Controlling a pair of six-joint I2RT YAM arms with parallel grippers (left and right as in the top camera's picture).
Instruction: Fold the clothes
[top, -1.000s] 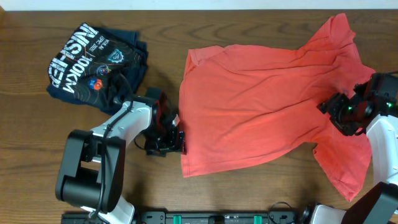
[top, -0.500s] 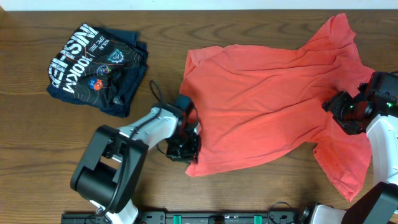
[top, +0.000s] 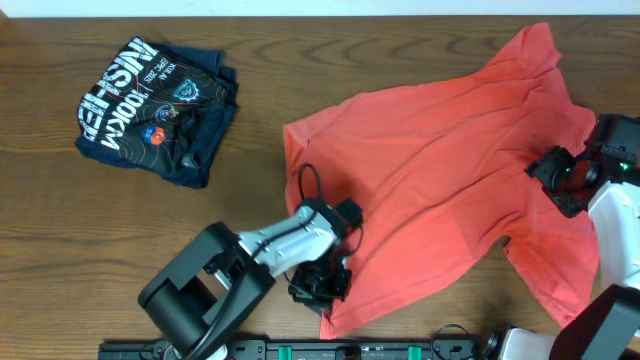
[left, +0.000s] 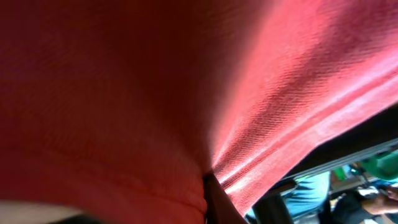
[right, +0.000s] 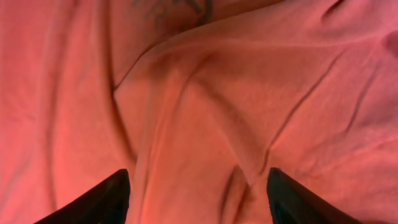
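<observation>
The T-shirt (top: 450, 170) lies spread on the table (top: 120, 230). Its long axis slants from the near-left hem corner up to the far-right edge. The sleeves are at the right end.

The left pincer (top: 322, 283) is at that near-left corner, clamped shut on the hem. In the left wrist view red cloth fills the frame, with the stitched hem (left: 298, 134) running across and one dark finger (left: 214, 199) pressed into it. From this pincer the rest of the T-shirt runs to the right and away from the robot.

The right pincer (top: 562, 180) is over the opposite end, near the sleeve. Its jaws stand wide and hold nothing. Its own camera shows both fingers apart above rumpled cloth (right: 199, 112).

So each arm has the end nearest to it, the left at the hem and the right at the shoulder end. The coming fold seems to turn on a crease across the middle. The held corner will likely be let go near where it is, at the near-left. Only one hem corner is pinched.

The navy shirt (top: 155, 105) sits folded at the far left, well apart from the T-shirt.
</observation>
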